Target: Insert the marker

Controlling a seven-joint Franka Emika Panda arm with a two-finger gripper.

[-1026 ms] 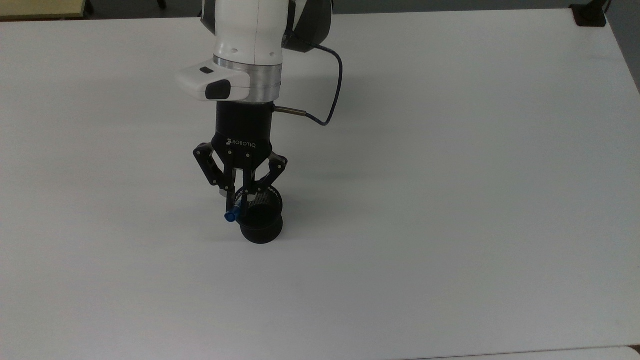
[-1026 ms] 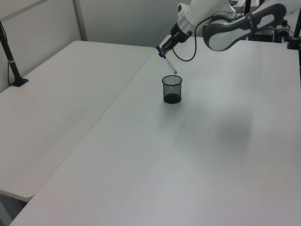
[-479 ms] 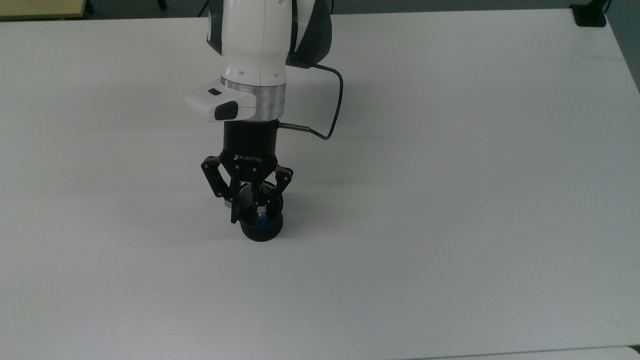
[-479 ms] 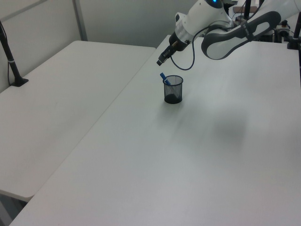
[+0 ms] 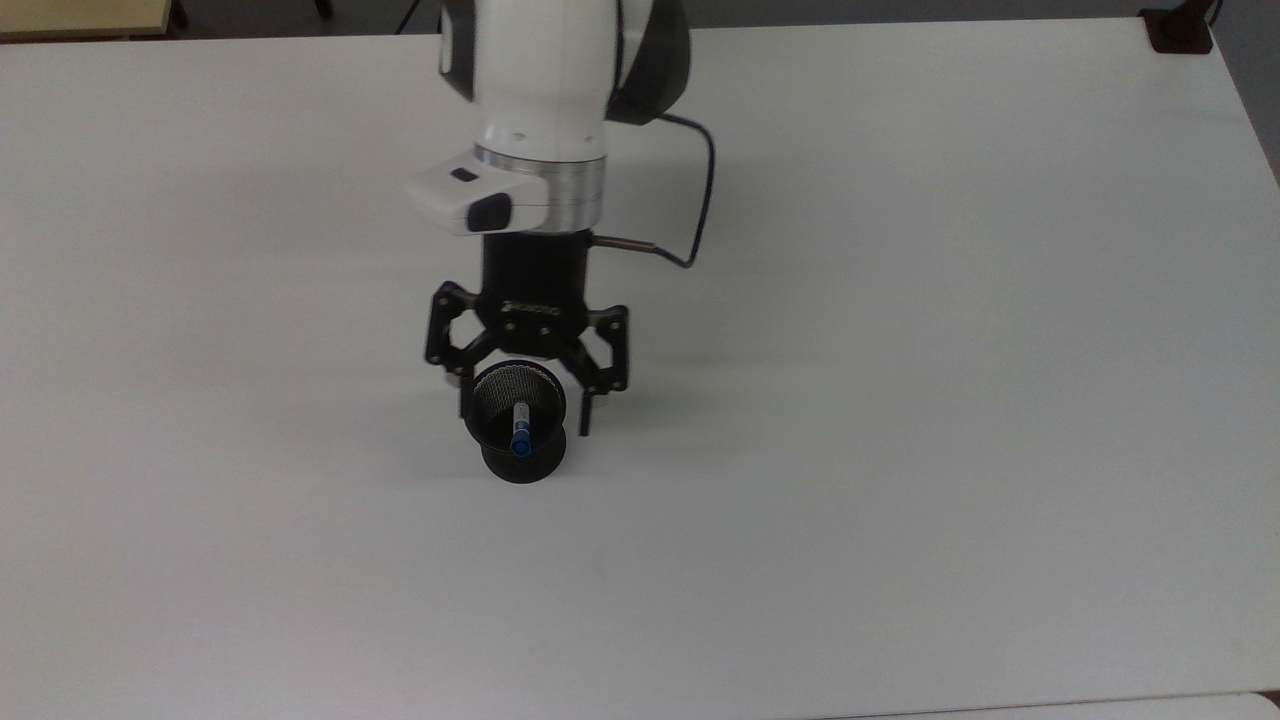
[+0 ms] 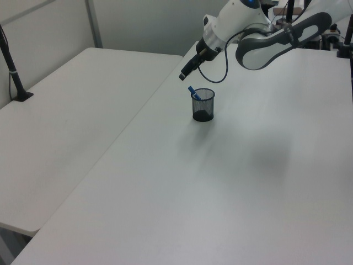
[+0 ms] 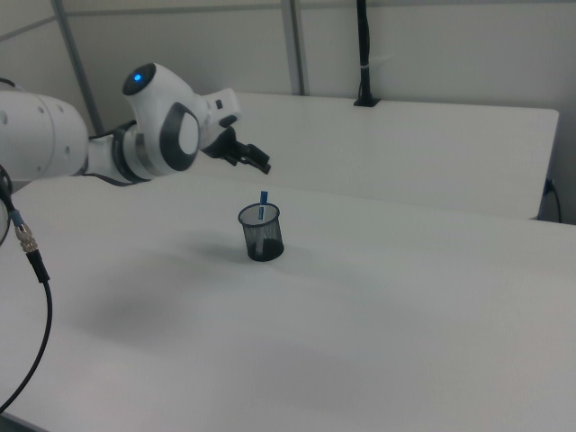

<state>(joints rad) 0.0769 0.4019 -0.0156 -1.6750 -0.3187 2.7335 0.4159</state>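
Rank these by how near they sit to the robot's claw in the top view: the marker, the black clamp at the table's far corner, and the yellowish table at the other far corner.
From the gripper:
1. The marker, standing in the mesh cup just below the open fingers.
2. The yellowish table, at the top view's upper left.
3. The black clamp, at the top view's upper right, farthest.

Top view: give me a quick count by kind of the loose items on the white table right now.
Marker: 1, standing in the cup with its blue cap up
Black mesh cup: 1, upright on the white table
Total: 2
The gripper is open above the cup, holding nothing.
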